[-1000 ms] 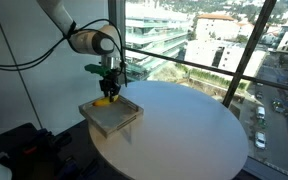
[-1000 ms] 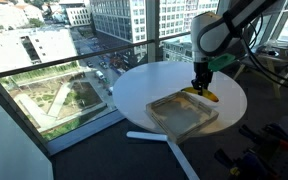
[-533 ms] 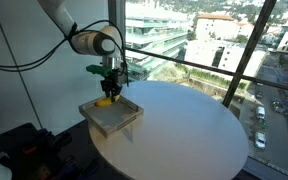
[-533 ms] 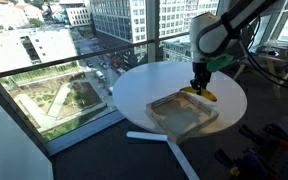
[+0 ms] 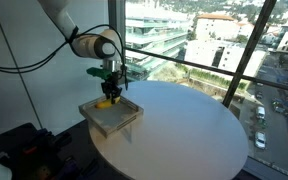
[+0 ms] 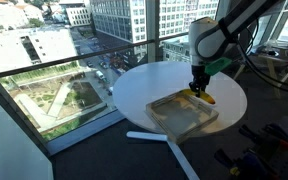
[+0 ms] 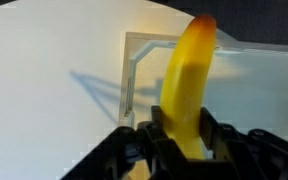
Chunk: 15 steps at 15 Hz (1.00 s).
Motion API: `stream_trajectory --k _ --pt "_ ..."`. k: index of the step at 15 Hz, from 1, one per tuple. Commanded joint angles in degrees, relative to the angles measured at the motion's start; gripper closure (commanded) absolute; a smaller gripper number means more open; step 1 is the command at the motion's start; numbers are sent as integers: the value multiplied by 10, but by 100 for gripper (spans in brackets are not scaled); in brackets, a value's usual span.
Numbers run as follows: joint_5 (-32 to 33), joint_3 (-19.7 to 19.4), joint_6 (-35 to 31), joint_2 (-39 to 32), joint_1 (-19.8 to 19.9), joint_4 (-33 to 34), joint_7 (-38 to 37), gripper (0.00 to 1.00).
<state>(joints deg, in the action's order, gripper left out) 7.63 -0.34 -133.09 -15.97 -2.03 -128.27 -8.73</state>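
Yellow banana (image 7: 187, 80), long and smooth, sits right between my fingers (image 7: 212, 130). My pincer (image 7: 184, 145) is clamped onto its middle, one dark finger pressing each side. In the wrist view the fruit runs straight away from me, its far tip reaching out over the shallow square tray (image 7: 126, 70) with the pale raised rim. One corner of that rim shows just left of the banana, and the tray's floor spreads out behind it and to the right.

In both exterior views my white arm (image 5: 79, 41) bends down from above and I hang nose-down at the tray's edge. The banana appears as a small yellow patch (image 6: 205, 96) directly under my fingers, at the rim on the side away from each camera. Does the fruit touch the rim or float just above it? I cannot tell, it is too small at this range.

The tray itself (image 5: 124, 122) stands on the round white table (image 5: 194, 130), close to the tabletop's edge, with one corner pointing outward. Beyond the table stand tall windows (image 5: 184, 30), and through the glass I can see city buildings (image 6: 114, 20) and streets far below.
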Motion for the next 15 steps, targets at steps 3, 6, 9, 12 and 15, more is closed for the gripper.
stream_trajectory --k 3,6,9,12,15 --pt "7 -8 -15 -41 -11 24 -23 85" --pt "5 -9 -16 -51 -12 31 -24 85" --pt "5 -11 -15 -56 -12 38 -24 85" --pt "5 -11 -15 -59 -12 42 -24 85" --pt "4 -12 -14 -60 -12 43 -23 85"
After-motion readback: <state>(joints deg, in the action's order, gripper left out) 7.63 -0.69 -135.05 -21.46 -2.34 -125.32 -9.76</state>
